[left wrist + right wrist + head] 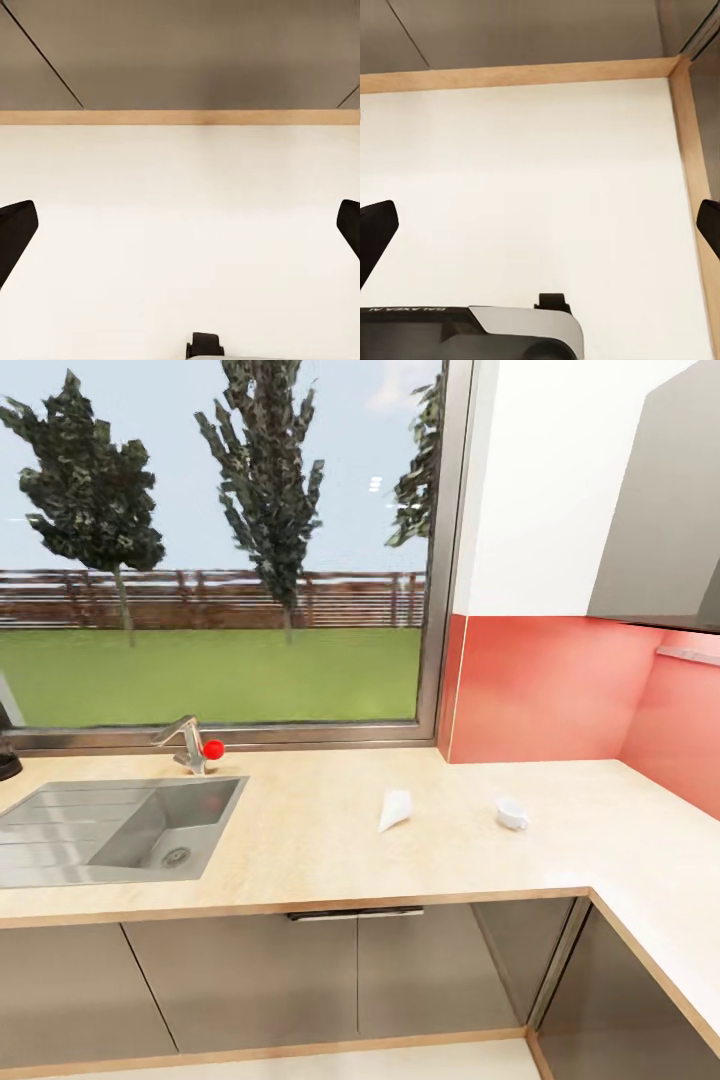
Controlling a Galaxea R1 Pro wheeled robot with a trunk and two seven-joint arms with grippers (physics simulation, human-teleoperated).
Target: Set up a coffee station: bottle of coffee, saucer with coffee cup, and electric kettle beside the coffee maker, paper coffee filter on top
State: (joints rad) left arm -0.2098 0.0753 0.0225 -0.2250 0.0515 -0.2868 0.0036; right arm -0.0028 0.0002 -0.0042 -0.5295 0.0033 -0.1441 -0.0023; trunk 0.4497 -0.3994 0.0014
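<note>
On the light wooden countertop a white paper coffee filter lies on its side right of the sink. A small white coffee cup stands further right, near the red backsplash corner. A dark object at the far left edge of the counter is cut off by the frame. My left gripper is open, its black fingers spread wide over pale floor in front of the cabinet fronts. My right gripper is open too, fingers wide apart above pale floor near a cabinet corner.
A steel sink with a faucet carrying a red knob sits at the left under a large window. The counter turns a corner at the right. Grey cabinet doors run below. A grey wall cabinet hangs at the upper right.
</note>
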